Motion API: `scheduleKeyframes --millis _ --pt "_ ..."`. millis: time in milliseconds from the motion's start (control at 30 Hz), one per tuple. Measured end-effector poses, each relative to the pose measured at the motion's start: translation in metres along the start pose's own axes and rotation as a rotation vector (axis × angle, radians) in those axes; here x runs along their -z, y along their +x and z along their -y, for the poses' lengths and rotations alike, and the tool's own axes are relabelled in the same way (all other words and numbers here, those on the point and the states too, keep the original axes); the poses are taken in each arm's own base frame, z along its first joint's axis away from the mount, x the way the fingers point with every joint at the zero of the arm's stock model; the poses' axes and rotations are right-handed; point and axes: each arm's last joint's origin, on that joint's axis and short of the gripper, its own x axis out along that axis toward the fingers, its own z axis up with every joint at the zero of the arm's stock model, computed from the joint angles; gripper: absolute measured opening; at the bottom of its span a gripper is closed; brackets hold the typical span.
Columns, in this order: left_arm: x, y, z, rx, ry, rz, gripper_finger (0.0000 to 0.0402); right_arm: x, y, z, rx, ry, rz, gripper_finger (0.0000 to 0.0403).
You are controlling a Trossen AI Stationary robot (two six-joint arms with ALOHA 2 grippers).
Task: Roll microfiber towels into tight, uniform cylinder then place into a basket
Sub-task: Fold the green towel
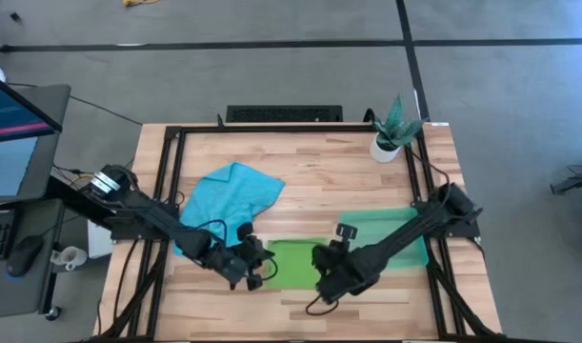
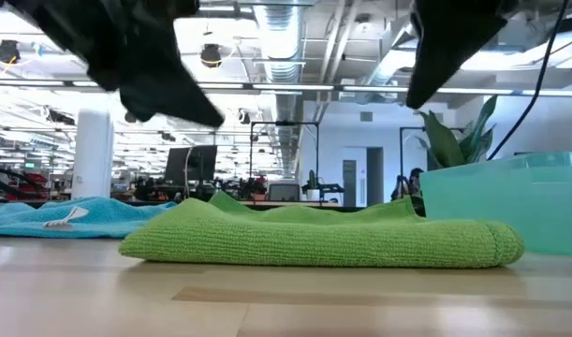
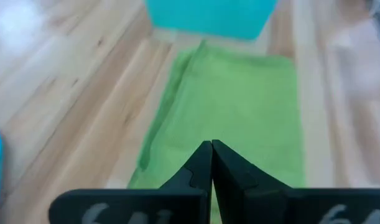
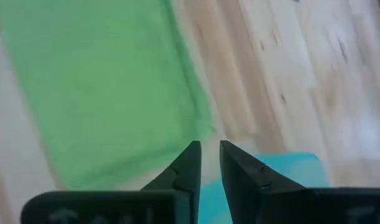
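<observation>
A lime green towel point(image 1: 292, 259) lies folded into a flat oblong on the wooden table near its front edge, seen side-on in the low view point(image 2: 323, 239). My left gripper point(image 1: 257, 276) hangs shut just above the towel's left end point(image 3: 239, 106), touching nothing. My right gripper point(image 1: 321, 286) hovers over the towel's right end point(image 4: 102, 81), its fingers a narrow gap apart with nothing between them. A turquoise blue towel point(image 1: 229, 200) lies crumpled farther back on the left. The translucent green basket point(image 1: 397, 233) stands right of the green towel.
A small white pot with a plant point(image 1: 391, 138) stands at the table's far right corner. A black frame point(image 1: 167, 191) runs along the table's edges. Bare wood shows between the blue towel and the pot.
</observation>
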Motion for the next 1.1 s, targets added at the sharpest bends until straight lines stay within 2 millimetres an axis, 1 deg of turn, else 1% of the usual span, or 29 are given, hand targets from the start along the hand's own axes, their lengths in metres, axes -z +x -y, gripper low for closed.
scheduleKeyframes --millis 100,167,333,400,467,533,633,700,767,933,1100 --pt "0.0 -0.002 0.007 0.036 0.003 0.027 0.0 0.007 0.012 -0.008 -0.064 0.028 0.06 0.0066" --pt "0.003 0.003 0.013 0.069 -0.012 0.049 0.0 0.011 0.023 -0.013 -0.118 0.045 0.08 0.0061" --pt "0.027 0.025 0.022 0.092 0.011 0.013 0.0 0.02 0.04 -0.025 -0.242 0.092 0.122 0.0053" --pt "0.035 0.033 0.02 0.077 -0.004 -0.019 0.0 0.024 0.043 -0.029 -0.265 0.099 0.139 0.0048" --pt "0.041 0.036 0.02 0.071 -0.015 -0.047 0.0 0.027 0.043 -0.031 -0.269 0.09 0.139 0.0041" --pt "0.043 0.038 0.02 0.089 -0.036 -0.064 0.0 0.029 0.044 -0.035 -0.285 0.092 0.151 0.003" --pt "0.047 0.038 0.018 0.067 -0.041 -0.099 0.0 0.036 0.056 -0.041 -0.292 0.08 0.129 0.001" --pt "0.05 0.038 0.015 0.04 -0.052 -0.127 0.0 0.039 0.064 -0.044 -0.325 0.09 0.111 0.0006" --pt "0.053 0.037 0.014 0.02 -0.068 -0.147 0.0 0.043 0.069 -0.046 -0.332 0.099 0.094 0.001" --pt "0.055 0.037 0.012 0.005 -0.102 -0.169 0.0 0.043 0.07 -0.046 -0.333 0.115 0.088 0.0022" --pt "0.053 0.035 0.013 0.015 -0.111 -0.164 0.0 0.043 0.069 -0.045 -0.332 0.106 0.089 0.0012"
